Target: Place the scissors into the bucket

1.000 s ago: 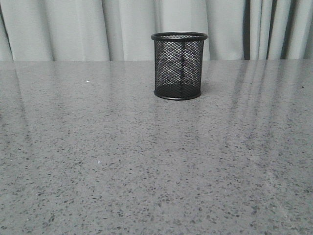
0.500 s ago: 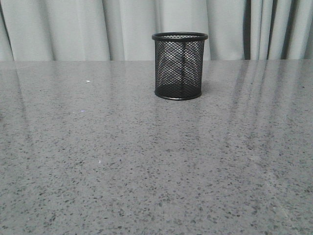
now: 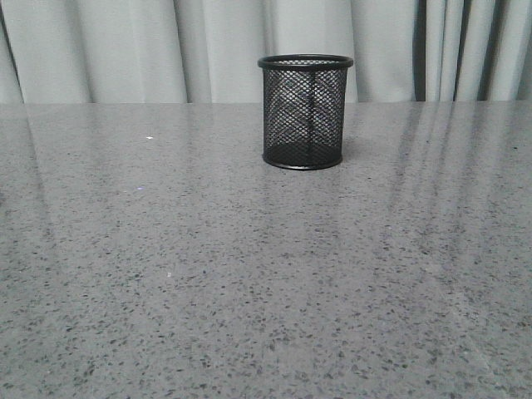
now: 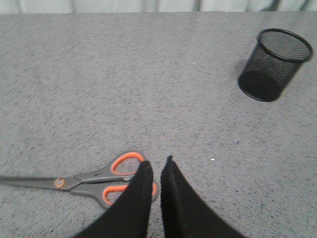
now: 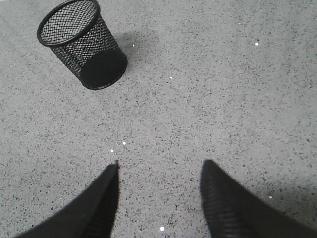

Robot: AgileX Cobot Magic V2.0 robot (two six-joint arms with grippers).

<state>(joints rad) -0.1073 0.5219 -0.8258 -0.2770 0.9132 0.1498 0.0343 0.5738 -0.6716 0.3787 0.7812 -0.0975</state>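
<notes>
The bucket (image 3: pixel 304 112), a black wire-mesh cup, stands upright at the back of the table, a little right of centre; it also shows in both wrist views (image 4: pixel 275 64) (image 5: pixel 81 44) and looks empty. The scissors (image 4: pixel 84 181) lie flat on the table, grey and orange handles beside my left gripper (image 4: pixel 156 163), blades pointing away from it. That gripper's fingers are almost together with nothing between them, and one finger hides part of a handle loop. My right gripper (image 5: pixel 161 166) hangs open over bare table, well away from the bucket. Neither the scissors nor either gripper appears in the front view.
The grey speckled table (image 3: pixel 249 274) runs across the whole front view. Pale curtains (image 3: pixel 125 50) hang behind its far edge.
</notes>
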